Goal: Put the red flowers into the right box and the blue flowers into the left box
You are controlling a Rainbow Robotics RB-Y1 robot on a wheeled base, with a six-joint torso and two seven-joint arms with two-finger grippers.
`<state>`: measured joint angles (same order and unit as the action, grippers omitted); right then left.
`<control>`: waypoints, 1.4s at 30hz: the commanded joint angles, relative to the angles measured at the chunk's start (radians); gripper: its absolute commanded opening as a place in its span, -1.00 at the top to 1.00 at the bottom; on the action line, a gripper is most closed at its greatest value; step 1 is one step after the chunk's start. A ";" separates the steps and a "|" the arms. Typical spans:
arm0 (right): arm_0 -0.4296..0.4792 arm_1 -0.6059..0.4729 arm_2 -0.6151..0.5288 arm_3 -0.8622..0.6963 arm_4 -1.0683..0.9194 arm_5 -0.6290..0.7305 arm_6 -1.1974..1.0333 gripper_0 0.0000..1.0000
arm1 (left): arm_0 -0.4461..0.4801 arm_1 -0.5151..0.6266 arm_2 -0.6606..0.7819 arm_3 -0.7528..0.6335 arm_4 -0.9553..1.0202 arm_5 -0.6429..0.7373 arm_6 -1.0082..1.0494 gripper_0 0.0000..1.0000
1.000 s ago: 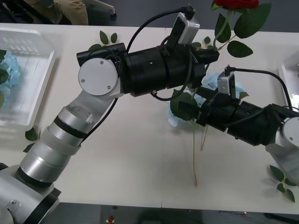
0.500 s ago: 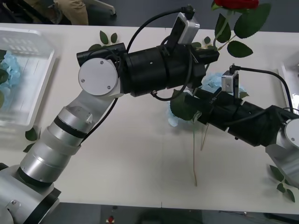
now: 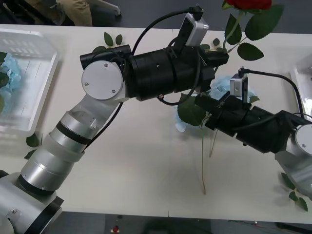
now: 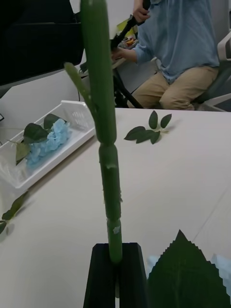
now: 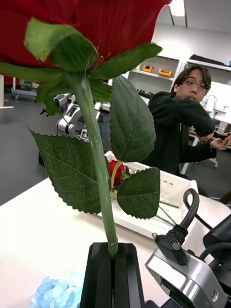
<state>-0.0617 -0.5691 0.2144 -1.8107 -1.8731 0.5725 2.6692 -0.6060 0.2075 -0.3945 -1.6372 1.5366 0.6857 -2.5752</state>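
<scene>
A red flower [image 3: 246, 4] stands upright at the far right of the table, and my left gripper [image 3: 225, 54] is shut on its stem [image 5: 98, 183] below the leaves. In the left wrist view the fingers [image 5: 96, 274] clamp that stem. The right box [image 5: 159, 211] lies beyond with another red flower [image 5: 115, 171] in it. Just below the left arm, my right gripper [image 3: 199, 103] is shut on a thick green stem [image 4: 103, 144]; which flower it belongs to I cannot tell. A blue flower [image 3: 219, 87] lies on the table beneath both grippers. The left box [image 3: 29, 48] holds a blue flower [image 4: 48, 139].
Long stems [image 3: 202, 161] lie on the table toward the front edge. Loose leaf sprigs lie at the back [image 3: 113, 39], by the left box [image 3: 32, 140] and at the front right [image 3: 295, 187]. The right box's rim [image 3: 304, 78] is at the right edge. People sit behind the table.
My right wrist has shifted slightly to the right and rolled a little, and its gripper has closed on the stem. The left arm and the rose have not moved.
</scene>
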 commanded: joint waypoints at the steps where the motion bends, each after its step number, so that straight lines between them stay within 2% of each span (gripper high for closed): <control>1: 0.005 0.015 0.003 -0.018 -0.012 -0.002 0.036 1.00 | -0.003 0.004 0.016 -0.043 0.008 -0.009 -0.013 1.00; 8: 0.006 0.015 0.003 -0.018 -0.012 -0.002 0.036 1.00 | -0.003 0.004 0.016 -0.043 0.008 -0.009 -0.013 1.00; 9: 0.005 0.015 0.003 -0.018 -0.012 -0.002 0.036 1.00 | -0.003 0.004 0.016 -0.043 0.008 -0.009 -0.013 0.83; 10: 0.006 0.015 0.003 -0.016 -0.012 -0.002 0.036 1.00 | -0.003 0.004 0.016 -0.043 0.008 -0.009 -0.013 0.13; 11: 0.005 0.015 0.003 -0.018 -0.011 -0.002 0.036 1.00 | -0.003 0.004 0.016 -0.043 0.008 -0.009 -0.013 -0.42; 13: 0.006 0.015 0.003 -0.018 -0.011 -0.003 0.036 1.00 | -0.003 0.004 0.016 -0.043 0.008 -0.009 -0.013 -0.79; 14: 0.005 0.015 0.003 -0.018 -0.011 -0.002 0.036 1.00 | -0.003 0.004 0.016 -0.043 0.008 -0.009 -0.013 -0.89; 19: 0.006 0.015 0.003 -0.018 -0.011 -0.002 0.036 1.00 | -0.003 0.004 0.016 -0.043 0.008 -0.009 -0.013 -1.00; 31: 0.025 -0.008 -0.003 -0.018 -0.037 -0.008 0.036 1.00 | -0.003 0.004 0.016 -0.043 0.008 -0.009 -0.013 -1.00; 42: 0.152 -0.110 -0.090 -0.018 -0.064 -0.037 0.036 1.00 | 0.022 0.018 0.036 -0.033 0.010 -0.032 -0.017 -1.00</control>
<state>0.0552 -0.6485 0.1697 -1.8099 -1.9282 0.5365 2.6694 -0.5899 0.2077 -0.3935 -1.6373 1.5366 0.6795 -2.5752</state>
